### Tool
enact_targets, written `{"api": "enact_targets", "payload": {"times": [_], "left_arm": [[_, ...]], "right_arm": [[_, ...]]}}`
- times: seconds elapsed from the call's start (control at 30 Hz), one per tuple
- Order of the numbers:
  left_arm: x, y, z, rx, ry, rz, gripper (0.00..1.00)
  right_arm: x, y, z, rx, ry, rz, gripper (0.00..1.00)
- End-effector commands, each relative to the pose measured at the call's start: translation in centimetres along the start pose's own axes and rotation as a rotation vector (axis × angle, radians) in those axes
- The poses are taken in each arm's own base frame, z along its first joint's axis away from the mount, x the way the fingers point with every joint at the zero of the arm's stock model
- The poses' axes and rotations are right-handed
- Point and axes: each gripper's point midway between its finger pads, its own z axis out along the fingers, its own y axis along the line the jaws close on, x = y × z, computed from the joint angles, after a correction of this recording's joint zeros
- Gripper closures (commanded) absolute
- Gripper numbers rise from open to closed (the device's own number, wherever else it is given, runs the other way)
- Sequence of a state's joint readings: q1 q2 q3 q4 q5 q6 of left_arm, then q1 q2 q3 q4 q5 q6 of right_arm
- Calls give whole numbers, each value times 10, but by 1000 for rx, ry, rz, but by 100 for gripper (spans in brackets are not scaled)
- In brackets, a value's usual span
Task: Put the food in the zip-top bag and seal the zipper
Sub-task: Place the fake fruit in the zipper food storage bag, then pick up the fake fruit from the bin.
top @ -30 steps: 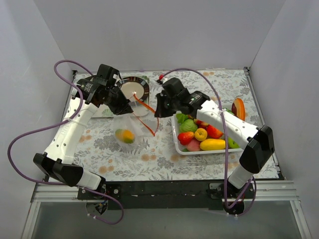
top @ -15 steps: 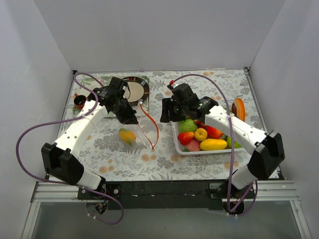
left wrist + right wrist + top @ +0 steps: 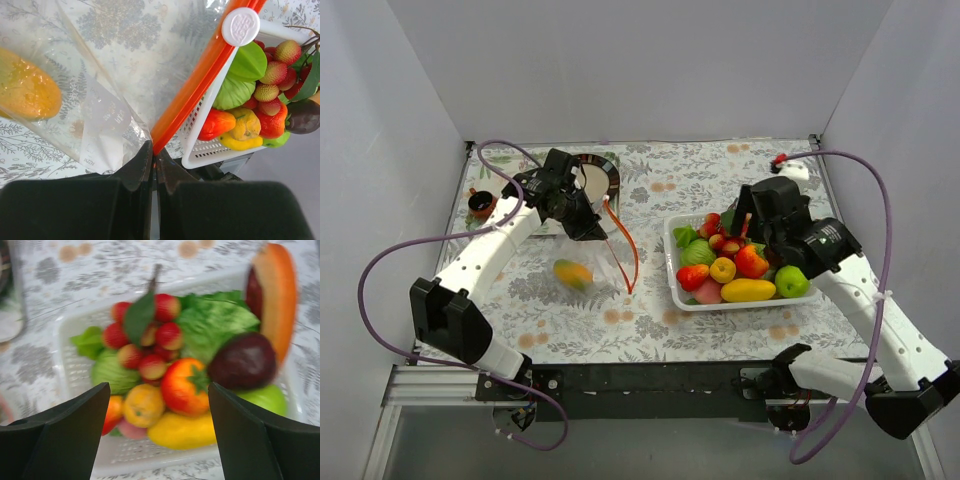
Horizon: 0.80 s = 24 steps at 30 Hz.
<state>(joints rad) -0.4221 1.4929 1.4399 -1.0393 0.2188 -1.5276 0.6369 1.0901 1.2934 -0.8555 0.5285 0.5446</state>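
The left gripper (image 3: 152,150) is pinching the zip-top bag (image 3: 595,262) beside its unsealed zipper (image 3: 200,85) (one orange food piece (image 3: 572,273) inside). The right gripper (image 3: 157,390), fingers apart, is hovering over the right-hand basket (image 3: 672,262) of food (image 3: 735,270).

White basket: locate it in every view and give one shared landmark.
Top external: white basket right of centre.
Left wrist: white basket at right, behind the orange zipper.
Right wrist: white basket fills the middle.
Shared landmark: the red berry cluster inside it.
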Motion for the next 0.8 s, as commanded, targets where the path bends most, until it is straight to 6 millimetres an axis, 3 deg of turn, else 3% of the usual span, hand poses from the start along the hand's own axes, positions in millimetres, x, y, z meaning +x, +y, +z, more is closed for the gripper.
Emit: {"api": "enact_targets", "payload": {"times": [0.0, 0.07, 0.1, 0.17, 0.27, 0.47, 0.77], "left_arm": [[-6, -22, -14, 76, -24, 62, 100], [-6, -24, -14, 81, -20, 69, 100], [-6, -24, -14, 82, -17, 73, 100], [-5, -25, -14, 87, -10, 78, 100], [-4, -25, -15, 88, -9, 79, 100], [-3, -23, -15, 87, -8, 84, 100], [-2, -21, -14, 81, -7, 81, 100]], "right_arm": [[6, -84, 7, 276, 8, 78, 11], [5, -92, 13, 249, 36, 117, 11], [1, -109, 14, 288, 32, 165, 11], [1, -123, 20, 301, 38, 227, 9], [4, -136, 31, 311, 55, 323, 5], [18, -133, 57, 274, 128, 410, 2], [38, -134, 77, 273, 153, 434, 1]]}}
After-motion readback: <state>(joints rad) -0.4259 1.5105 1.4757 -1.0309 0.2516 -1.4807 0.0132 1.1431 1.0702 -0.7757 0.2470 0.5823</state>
